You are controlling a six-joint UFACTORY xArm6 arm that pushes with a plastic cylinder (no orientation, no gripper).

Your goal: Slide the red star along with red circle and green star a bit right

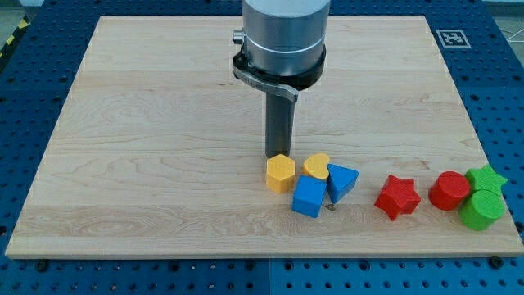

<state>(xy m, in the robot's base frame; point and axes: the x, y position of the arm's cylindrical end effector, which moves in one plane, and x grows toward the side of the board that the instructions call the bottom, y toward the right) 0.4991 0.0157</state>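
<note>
Pale wood makes up the board (164, 123), which rests on a blue perforated table (503, 90); a small black-and-white marker (449, 37) sits at the board's top right corner. From the view's top a grey cylindrical arm (285, 37) comes down and ends in a dark rod, and the arm has no gripper, so nothing is grasped. The tip (277, 156) stands just above the yellow hexagon (280, 173), touching or nearly touching its upper edge; contact cannot be told for certain. Beside the hexagon lie a yellow heart (316, 165), a blue cube (309, 197) and a blue triangle (342, 181), all packed close together near the board's lower middle. Well to the view's right of the tip, the red star (398, 197) lies alone near the bottom edge. Further right, the red circle (449, 190) sits against a green circle (481, 209), and the green star (486, 178) rests just above that green circle at the board's right edge.
</note>
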